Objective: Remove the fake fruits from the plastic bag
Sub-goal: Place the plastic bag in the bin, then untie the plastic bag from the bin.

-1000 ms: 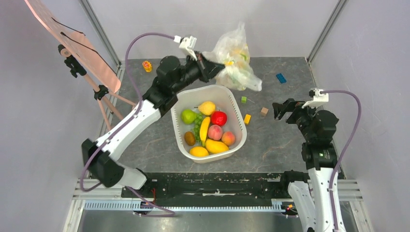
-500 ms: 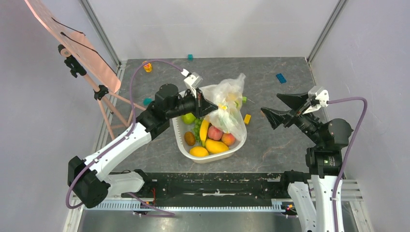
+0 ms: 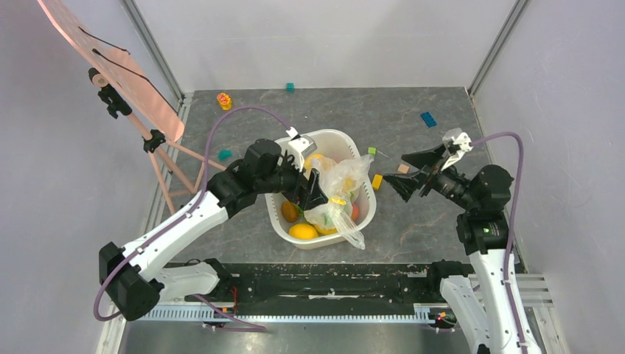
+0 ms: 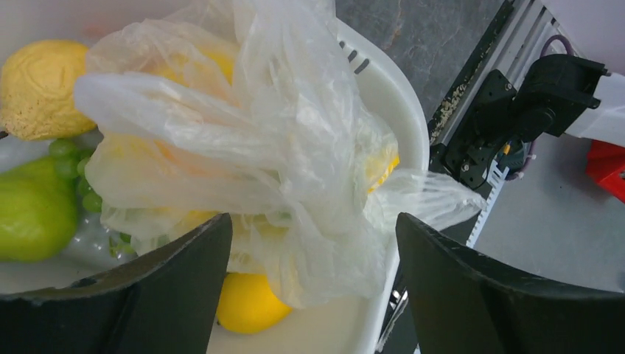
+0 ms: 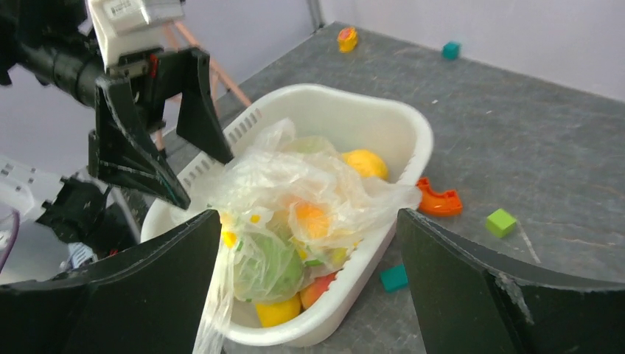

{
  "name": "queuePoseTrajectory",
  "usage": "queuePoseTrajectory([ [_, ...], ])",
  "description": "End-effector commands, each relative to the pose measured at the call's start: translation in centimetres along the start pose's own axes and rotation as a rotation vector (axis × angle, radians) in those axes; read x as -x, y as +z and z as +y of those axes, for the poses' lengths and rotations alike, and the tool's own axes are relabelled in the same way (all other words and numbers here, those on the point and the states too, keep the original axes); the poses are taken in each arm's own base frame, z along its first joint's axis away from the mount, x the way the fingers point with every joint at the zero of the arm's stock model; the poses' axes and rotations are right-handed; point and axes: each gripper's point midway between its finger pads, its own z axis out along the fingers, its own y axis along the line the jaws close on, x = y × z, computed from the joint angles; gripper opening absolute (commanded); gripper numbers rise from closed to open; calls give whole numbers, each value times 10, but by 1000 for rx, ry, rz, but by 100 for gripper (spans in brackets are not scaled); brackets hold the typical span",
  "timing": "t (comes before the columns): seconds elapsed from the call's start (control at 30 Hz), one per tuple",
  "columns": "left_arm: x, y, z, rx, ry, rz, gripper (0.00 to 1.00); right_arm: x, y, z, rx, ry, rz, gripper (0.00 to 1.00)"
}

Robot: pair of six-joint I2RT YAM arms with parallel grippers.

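The plastic bag (image 3: 340,193) lies crumpled in the white basin (image 3: 337,138), on top of loose fake fruits, and one end hangs over the front rim. Through the bag (image 5: 295,184) I see an orange fruit (image 5: 313,217) and a green fruit (image 5: 274,267). My left gripper (image 3: 312,193) stands open just left of the bag (image 4: 258,140), which spreads in front of its wide-apart fingertips. A yellow fruit (image 4: 247,302) lies under the bag and a green one (image 4: 29,214) beside it. My right gripper (image 3: 407,174) is open to the right of the basin and holds nothing.
Small blocks lie around the basin: yellow (image 3: 376,181), green (image 3: 371,151), tan (image 3: 402,169) and blue (image 3: 428,118). An orange curved piece (image 5: 438,200) sits against the basin's side. A pink board on a stand (image 3: 140,96) fills the left edge. Frame posts line the back.
The left gripper carried the bag from the back of the table over the basin, came down and opened, and the bag now lies in the basin. The right gripper turned toward the basin.
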Motion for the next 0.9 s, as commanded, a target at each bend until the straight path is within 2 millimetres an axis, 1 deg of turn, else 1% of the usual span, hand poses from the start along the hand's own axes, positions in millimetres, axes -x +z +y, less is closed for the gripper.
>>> queuePoseTrajectory([
  [0.0,25,-29,-9,26,48,-67,92,-21,13,6,16,-16,76,93],
  [0.1,28,-40,1,105,27,-87,98,-37,25,10,19,-14,148,92],
  [0.2,26,-47,6,151,-8,-96,98,-48,37,15,14,9,198,90],
  [0.27,22,-52,3,134,-6,-104,98,-52,45,24,33,4,217,89],
  [0.37,14,-58,-10,52,53,-141,97,-53,58,38,53,-41,242,88],
  [0.4,8,-58,-15,16,73,-144,95,-49,61,44,75,-89,244,86],
  [0.43,4,-59,-19,-13,99,-163,94,-47,64,45,74,-125,255,86],
  [0.47,3,-60,-22,-34,118,-187,93,-41,66,47,88,-204,248,86],
  [0.53,-1,-62,-25,-60,171,-245,92,-33,69,53,166,-352,211,87],
  [0.63,0,-65,-28,-78,254,-310,94,-31,70,60,280,-592,140,91],
  [0.7,-3,-63,-28,-76,315,-310,95,-37,70,61,334,-712,126,98],
  [0.73,-5,-61,-27,-69,347,-307,96,-40,72,61,355,-769,128,98],
  [0.8,-10,-54,-27,-74,438,-294,97,-52,74,62,436,-847,176,98],
  [0.87,-9,-48,-22,-47,465,-291,98,-60,78,63,517,-880,237,98],
])
